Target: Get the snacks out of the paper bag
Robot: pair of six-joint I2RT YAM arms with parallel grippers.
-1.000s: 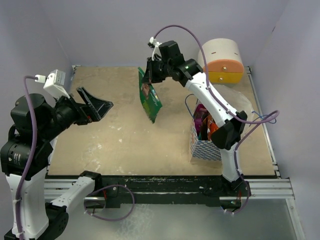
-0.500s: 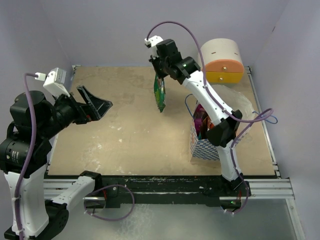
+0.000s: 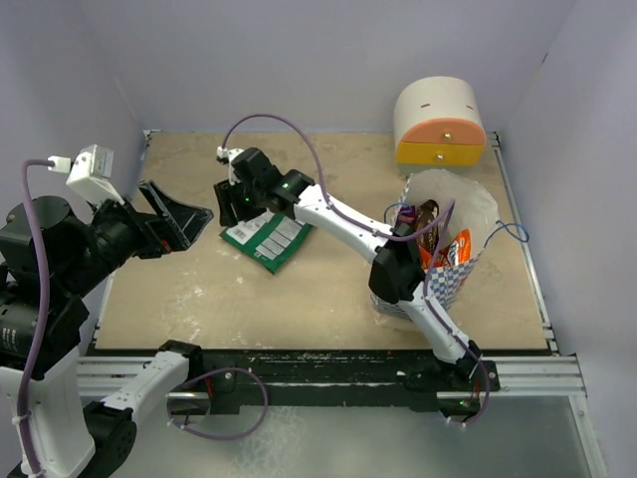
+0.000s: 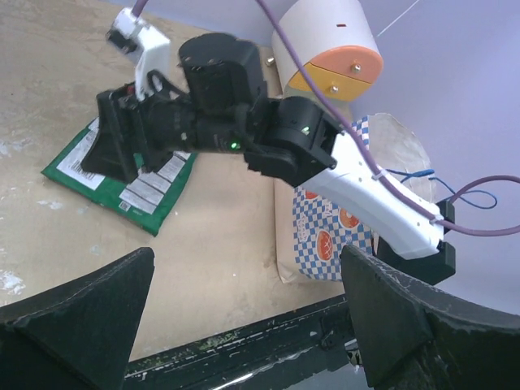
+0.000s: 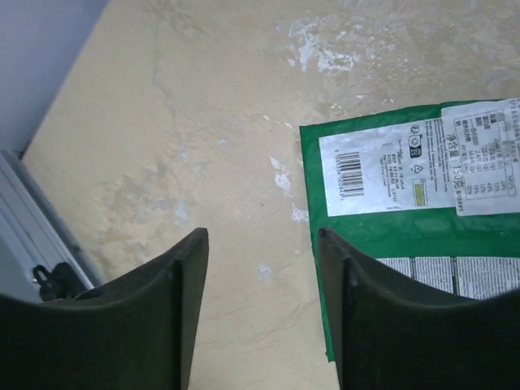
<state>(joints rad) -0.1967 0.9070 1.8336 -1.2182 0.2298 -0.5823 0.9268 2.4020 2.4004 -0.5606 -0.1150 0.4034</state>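
Observation:
A green snack packet [image 3: 265, 240] lies flat on the table at centre left, label side up [image 5: 422, 183]. My right gripper [image 3: 228, 205] hovers just over its left edge, open and with nothing between the fingers [image 5: 262, 237]. In the right wrist view the packet's edge runs beside the right finger. The blue-checked paper bag [image 3: 453, 279] stands at the right, mouth open. Inside it show an orange packet [image 3: 453, 249], a dark brown one [image 3: 428, 215] and a magenta one [image 3: 402, 213]. At the left my left gripper [image 3: 182, 216] is held above the table, open and empty [image 4: 244, 317].
A cream domed mini cabinet [image 3: 439, 121] with orange and yellow drawers stands at the back right. The right arm [image 3: 348, 224] stretches across the table from the bag to the green packet. A black rail [image 3: 318, 363] runs along the near edge.
The right arm swung left and down with the green packet, which hung from shut jaws before. The packet now lies flat on the table and the jaws have opened.

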